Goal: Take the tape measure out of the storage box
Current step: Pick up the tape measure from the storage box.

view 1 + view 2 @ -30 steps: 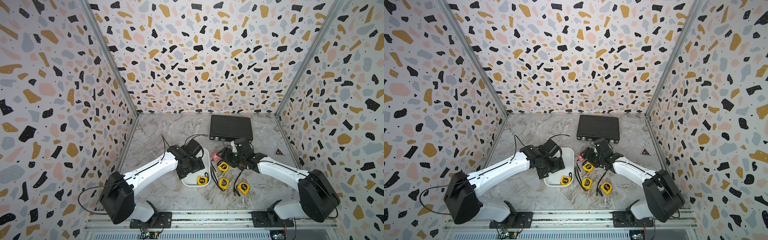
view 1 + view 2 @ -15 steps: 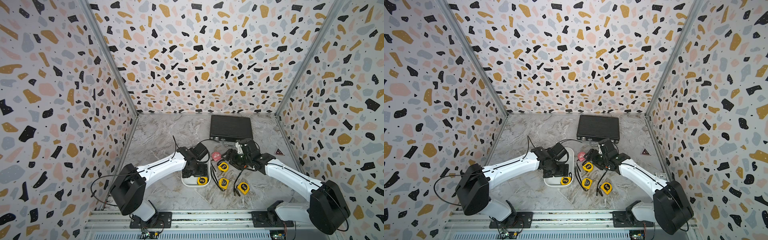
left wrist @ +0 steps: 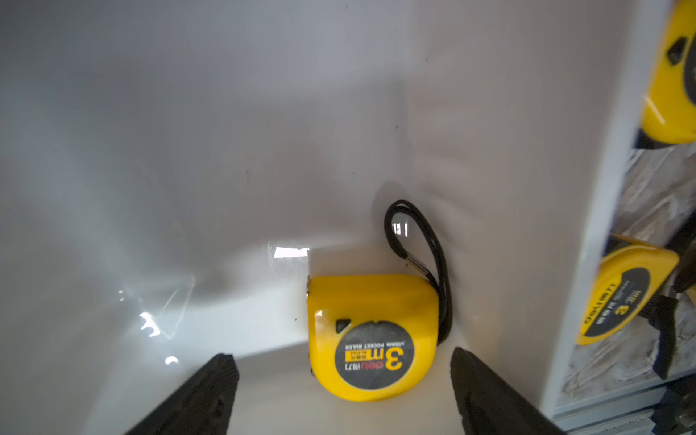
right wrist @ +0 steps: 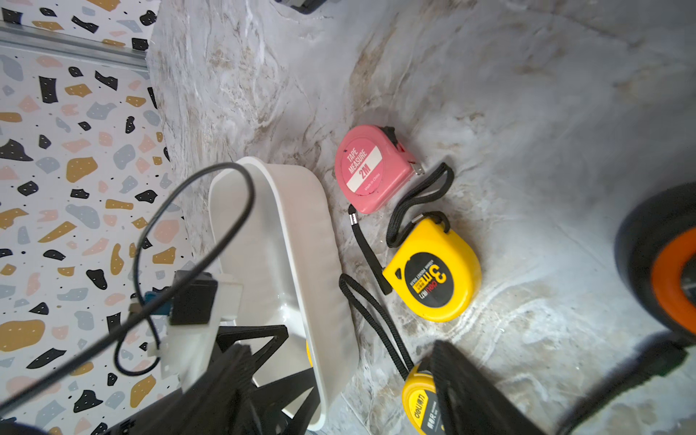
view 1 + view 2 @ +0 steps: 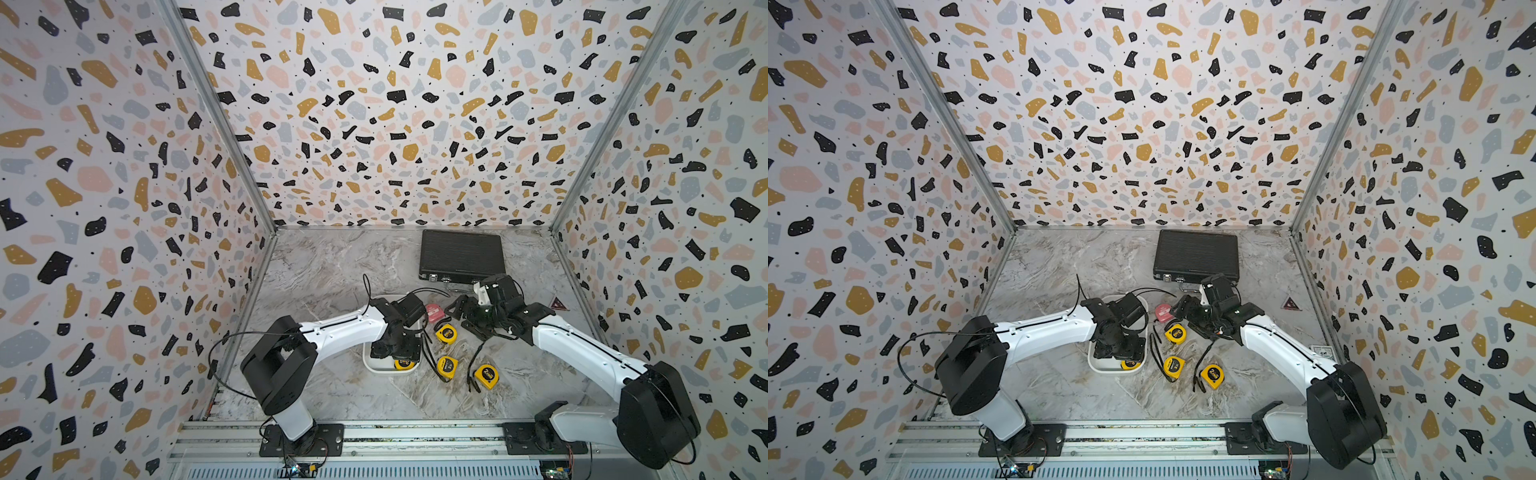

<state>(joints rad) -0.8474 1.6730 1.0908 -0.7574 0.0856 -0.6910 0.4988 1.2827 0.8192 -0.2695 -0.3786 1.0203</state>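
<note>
The storage box (image 5: 368, 360) (image 5: 1093, 362) is a shallow white tray on the marble floor, left of centre. A yellow tape measure (image 3: 373, 335) (image 5: 404, 365) (image 5: 1130, 365) with a black wrist loop lies flat in the tray's near corner. My left gripper (image 3: 342, 361) (image 5: 395, 351) (image 5: 1121, 351) reaches down into the tray, open. Its two black fingers stand on either side of the tape measure without touching it. My right gripper (image 4: 335, 357) (image 5: 464, 318) (image 5: 1190, 318) hovers open over the floor right of the tray (image 4: 301, 233), holding nothing.
On the floor right of the tray lie a pink tape measure (image 5: 432, 312) (image 4: 371, 169) and three yellow ones (image 5: 446, 333) (image 5: 448, 366) (image 5: 486, 376) with black straps. A black ribbed briefcase (image 5: 461, 255) sits at the back. Patterned walls enclose three sides.
My left gripper has moved along the tray toward its near end and now stands over the yellow tape measure. My right gripper's jaws have spread wider beside the pink tape measure.
</note>
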